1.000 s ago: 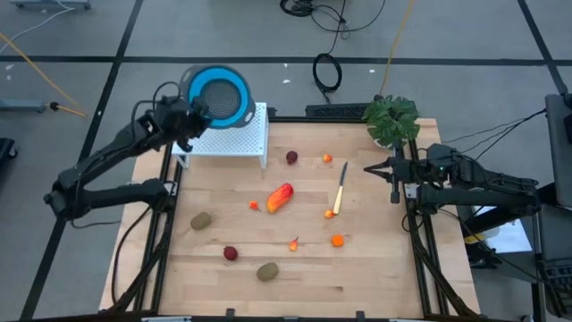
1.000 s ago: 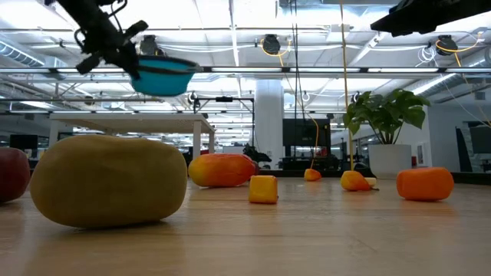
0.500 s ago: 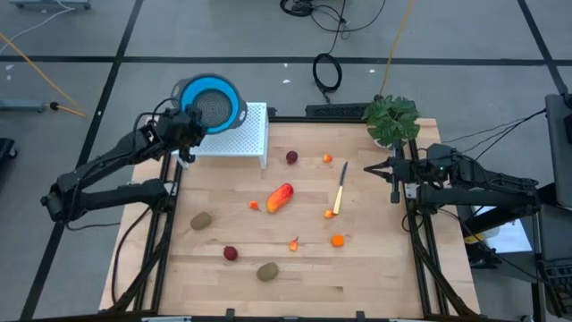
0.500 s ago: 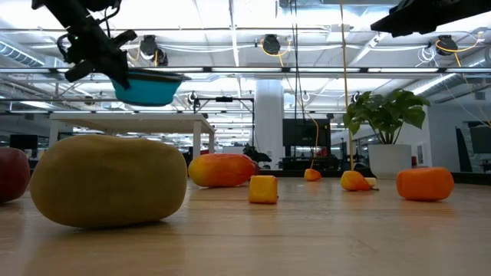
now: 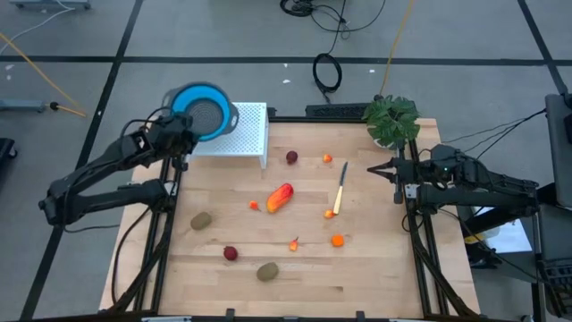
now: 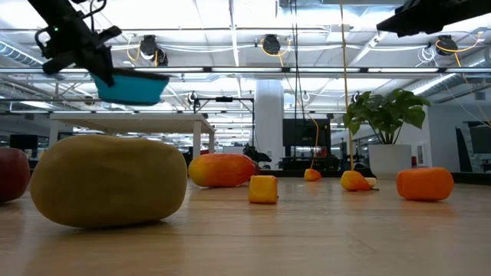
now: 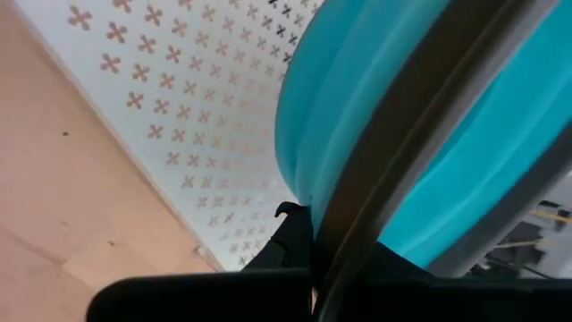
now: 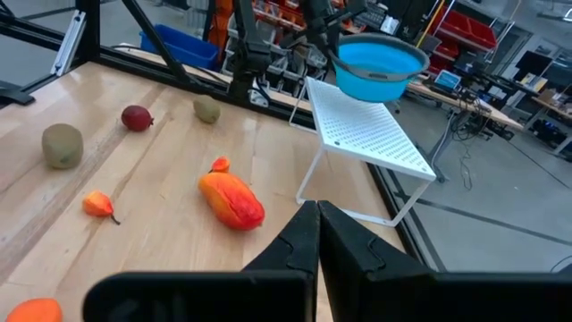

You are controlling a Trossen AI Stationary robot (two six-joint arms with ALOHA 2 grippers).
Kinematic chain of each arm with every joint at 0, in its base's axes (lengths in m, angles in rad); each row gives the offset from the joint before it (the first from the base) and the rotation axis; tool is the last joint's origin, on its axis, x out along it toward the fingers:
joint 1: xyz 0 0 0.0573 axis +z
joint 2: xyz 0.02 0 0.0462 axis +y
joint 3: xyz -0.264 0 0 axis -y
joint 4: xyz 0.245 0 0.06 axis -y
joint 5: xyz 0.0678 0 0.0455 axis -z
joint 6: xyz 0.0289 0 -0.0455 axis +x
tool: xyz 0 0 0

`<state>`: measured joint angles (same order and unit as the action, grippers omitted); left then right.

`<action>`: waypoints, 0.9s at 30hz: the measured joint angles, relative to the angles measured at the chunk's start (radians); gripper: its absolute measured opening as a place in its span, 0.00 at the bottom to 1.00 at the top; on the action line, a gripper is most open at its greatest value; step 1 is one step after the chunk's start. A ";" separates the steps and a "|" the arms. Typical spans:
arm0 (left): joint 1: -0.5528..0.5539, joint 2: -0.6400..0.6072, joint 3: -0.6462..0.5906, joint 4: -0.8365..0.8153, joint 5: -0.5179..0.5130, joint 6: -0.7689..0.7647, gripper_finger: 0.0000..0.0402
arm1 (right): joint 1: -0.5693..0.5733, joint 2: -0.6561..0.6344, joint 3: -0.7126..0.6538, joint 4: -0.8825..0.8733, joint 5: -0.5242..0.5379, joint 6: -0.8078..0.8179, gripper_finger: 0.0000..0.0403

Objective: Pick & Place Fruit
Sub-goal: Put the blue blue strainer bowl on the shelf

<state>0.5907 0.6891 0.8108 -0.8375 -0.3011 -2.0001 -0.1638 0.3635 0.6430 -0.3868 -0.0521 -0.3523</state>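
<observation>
The left claw point(image 5: 183, 134) grips a blue bowl point(image 5: 202, 113) by its rim above the white rack point(image 5: 243, 134); the right claw point(image 5: 396, 172) waits closed at the counter point(image 5: 375, 268) edge. Fruit point(image 5: 280, 197) lies scattered mid-counter, probably light, stiff and smooth; take the long piece across its middle

Matt wooden table point(image 5: 375, 268) (pale, smooth)

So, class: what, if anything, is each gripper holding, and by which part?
Left gripper holds the blue colander by its rim. Right gripper, shut, holds nothing.
</observation>
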 joint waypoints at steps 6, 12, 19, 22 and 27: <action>-0.027 -0.026 0.000 -0.092 0.008 -0.044 0.01 | 0.000 0.000 0.000 -0.002 0.000 0.000 0.00; -0.043 -0.026 0.000 -0.153 0.007 -0.109 0.01 | 0.000 0.000 0.000 -0.008 0.002 0.015 0.00; -0.042 -0.038 0.000 -0.170 -0.015 -0.114 0.01 | 0.000 0.000 0.000 -0.007 0.005 0.019 0.00; -0.042 -0.037 0.000 -0.171 -0.015 -0.116 0.01 | 0.000 0.000 0.000 -0.007 0.006 0.019 0.00; -0.042 -0.035 0.000 -0.176 -0.011 -0.107 0.01 | 0.000 0.000 0.000 -0.007 0.006 0.018 0.00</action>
<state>0.5484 0.6544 0.8112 -1.0137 -0.3120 -2.1072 -0.1638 0.3634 0.6430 -0.3939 -0.0456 -0.3342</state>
